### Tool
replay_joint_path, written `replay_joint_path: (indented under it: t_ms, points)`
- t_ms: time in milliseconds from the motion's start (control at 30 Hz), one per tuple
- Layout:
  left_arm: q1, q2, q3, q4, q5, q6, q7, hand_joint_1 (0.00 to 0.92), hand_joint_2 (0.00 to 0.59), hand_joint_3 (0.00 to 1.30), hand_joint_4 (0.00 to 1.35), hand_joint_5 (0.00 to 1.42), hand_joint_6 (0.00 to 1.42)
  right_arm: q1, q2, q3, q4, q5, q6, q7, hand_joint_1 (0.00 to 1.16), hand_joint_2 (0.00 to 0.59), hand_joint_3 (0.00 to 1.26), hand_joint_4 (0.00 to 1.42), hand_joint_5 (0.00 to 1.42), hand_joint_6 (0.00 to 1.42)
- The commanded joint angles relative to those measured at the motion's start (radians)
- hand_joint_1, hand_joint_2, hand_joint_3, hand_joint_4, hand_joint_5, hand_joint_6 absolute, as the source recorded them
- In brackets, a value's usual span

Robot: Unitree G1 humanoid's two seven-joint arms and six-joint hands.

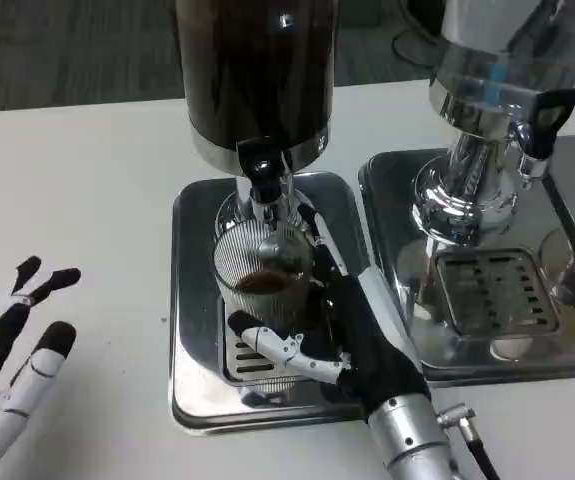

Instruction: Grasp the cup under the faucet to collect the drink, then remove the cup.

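- The cup (263,272), a ribbed clear one, is sitting under the faucet (263,172) of the dark dispenser (255,75), standing on that machine's metal drip tray (195,300); a small amount of dark drink is showing in its bottom.
- The cup is about to be gripped by the right hand (352,335), its fingers (282,347) being wrapped around the lower wall from the right and front; the left hand (17,365) is being kept open, fingers spread, held above the white surface (87,200), well apart from the tray.
- A spill is being risked if the cup is withdrawn while drink is flowing; whether the faucet is running now cannot be told.
- The rim is sitting close below the faucet, so a knock is being risked if the cup is lifted before it is drawn clear; a tilt could slop the drink onto the tray.
- A ribbed, possibly wet wall is judged slippery; a loose hold could let the cup slide or twist.
- The second dispenser (497,110) and its tray are standing just beside on the right; a wide swing of the arm could strike them.
- No brand, label or writing is being made out on either machine or on the cup.
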Motion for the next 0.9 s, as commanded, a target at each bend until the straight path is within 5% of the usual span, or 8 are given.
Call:
replay_joint_path:
  t_ms: [33,900]
  points:
    - [0.012,-0.01,0.005,-0.013,-0.007,0.012,0.007,0.0,0.22,0.24,0.0,0.08,0.0,-0.005,0.01,0.0,0.028,-0.001,0.0,-0.003,0.75,0.164,0.0,0.16,0.26,0.37]
    - [0.071,-0.037,0.027,-0.064,0.003,0.02,0.028,0.0,0.222,0.27,0.0,0.09,0.0,-0.056,0.035,-0.006,0.148,0.001,-0.078,-0.104,0.91,0.165,0.28,0.4,0.52,0.63]
